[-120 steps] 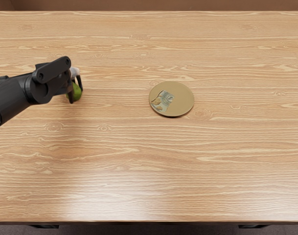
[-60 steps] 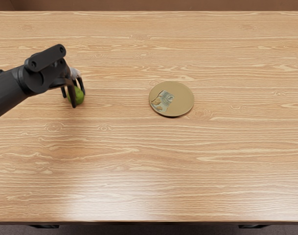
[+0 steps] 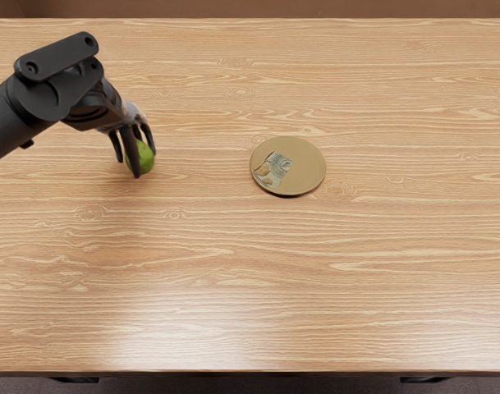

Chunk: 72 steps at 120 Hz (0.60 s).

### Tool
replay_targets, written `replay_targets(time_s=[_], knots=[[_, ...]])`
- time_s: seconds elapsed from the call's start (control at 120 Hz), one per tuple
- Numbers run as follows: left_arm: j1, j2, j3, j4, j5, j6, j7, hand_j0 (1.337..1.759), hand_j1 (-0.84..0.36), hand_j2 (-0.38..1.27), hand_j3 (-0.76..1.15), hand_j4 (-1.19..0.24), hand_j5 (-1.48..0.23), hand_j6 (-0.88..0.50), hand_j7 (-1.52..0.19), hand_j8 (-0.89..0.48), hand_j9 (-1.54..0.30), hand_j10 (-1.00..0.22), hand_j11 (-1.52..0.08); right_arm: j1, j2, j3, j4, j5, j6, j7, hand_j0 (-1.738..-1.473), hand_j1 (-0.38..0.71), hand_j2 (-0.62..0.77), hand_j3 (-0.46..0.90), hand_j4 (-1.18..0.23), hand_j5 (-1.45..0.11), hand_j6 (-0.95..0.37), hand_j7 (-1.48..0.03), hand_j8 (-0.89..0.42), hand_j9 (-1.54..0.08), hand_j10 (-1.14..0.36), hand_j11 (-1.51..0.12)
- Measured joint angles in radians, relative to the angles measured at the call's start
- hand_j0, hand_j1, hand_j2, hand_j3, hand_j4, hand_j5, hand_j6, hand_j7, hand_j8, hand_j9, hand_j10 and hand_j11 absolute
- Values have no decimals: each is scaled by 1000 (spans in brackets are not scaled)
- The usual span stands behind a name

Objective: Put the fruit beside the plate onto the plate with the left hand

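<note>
Left hand (image 3: 122, 131) around green fruit (image 3: 144, 158) (well apart from plate (image 3: 308, 169))

No writing can be read; the mark (image 3: 272, 170) on the plate (image 3: 307, 168) is illegible.

Left robot hand (image 3: 121, 125) angled down, fingers (image 3: 135, 156) curled in grasp.

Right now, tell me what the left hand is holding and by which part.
The left hand holds the green fruit, fingers curled down around its sides from above. Whether it is off the table cannot be told.
</note>
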Motion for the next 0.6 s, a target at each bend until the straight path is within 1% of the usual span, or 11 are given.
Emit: replay_targets(time_s=[0.225, 0.342, 0.35, 0.383, 0.425, 0.433, 0.458, 0.467, 0.475, 0.508, 0.6], knots=[[-52, -8, -1, -52, -78, -15, 6, 1647, -334, 326, 0, -444, -1107, -256, -1104, -370, -1098, -782, -1105, 0, 0, 0, 0, 0, 0, 0, -1658, -310, -7, 0, -33, -43, -33, -43, -33, -43, -33, -43], [-74, -24, -8, -64, -94, -16, 7, 1646, -340, 318, 0, -431, -1118, -249, -1113, -361, -1109, -788, -1117, 0, 0, -1, 0, 0, 0, 0, -1658, -310, -7, 0, -33, -43, -33, -43, -33, -43, -33, -43], [-75, -26, -10, -65, -95, -15, 7, 1646, -337, 360, 0, -432, -1119, -250, -1114, -360, -1110, -789, -1118, 0, 0, -1, 0, 0, 0, 0, -1658, -310, -7, 0, -33, -43, -33, -43, -33, -43, -33, -43], [-78, -33, -14, -66, -97, -17, 7, 1646, -346, 338, 0, -428, -1123, -248, -1118, -363, -1113, -794, -1121, 0, 0, -1, 0, 0, 0, 0, -1658, -310, -7, 0, -33, -43, -33, -43, -33, -43, -33, -43], [-92, -42, -20, -68, -100, -17, 7, 1647, -351, 367, 0, -418, -1132, -238, -1126, -359, -1118, -798, -1126, 0, 0, -1, 0, 0, 0, 0, -1658, -310, -7, 0, -33, -43, -33, -43, -33, -43, -33, -43], [-94, -45, -21, -68, -100, -17, 7, 1646, -355, 351, 0, -417, -1132, -240, -1126, -357, -1119, -799, -1127, 0, 0, -1, 0, 0, 0, 0, -1658, -310, -7, 0, -33, -43, -33, -43, -33, -43, -33, -43], [-104, -54, -25, -68, -100, -17, 7, 1646, -354, 356, 0, -433, -1141, -231, -1131, -363, -1122, -801, -1130, 0, 0, -1, 0, 0, 0, 0, -1658, -310, -7, 0, -33, -43, -33, -43, -33, -43, -33, -43], [-109, -55, -26, -68, -100, -16, 7, 1646, -349, 389, 0, -434, -1144, -233, -1132, -363, -1122, -802, -1130, 0, 0, -1, 0, 0, 0, 0, -1658, -310, -7, 0, -33, -43, -33, -43, -33, -43, -33, -43], [-112, -56, -27, -69, -100, -16, 7, 1646, -351, 364, 0, -442, -1146, -235, -1133, -362, -1124, -802, -1132, 0, 0, -1, 0, 0, 0, 0, -1658, -310, -7, 0, -33, -43, -33, -43, -33, -43, -33, -43], [-125, -73, -30, -69, -97, -14, 7, 1646, -351, 349, 0, -446, -1148, -245, -1130, -371, -1126, -805, -1133, 0, 0, -1, 0, 0, 0, 0, -1658, -310, -7, 0, -33, -43, -33, -43, -33, -43, -33, -43], [-137, -99, -39, -68, -99, -11, 7, 1645, -340, 384, 0, -443, -1166, -249, -1133, -377, -1132, -811, -1138, 0, 0, -1, 0, 0, 0, 0, -1658, -310, -7, 0, -33, -43, -33, -43, -33, -43, -33, -43]])
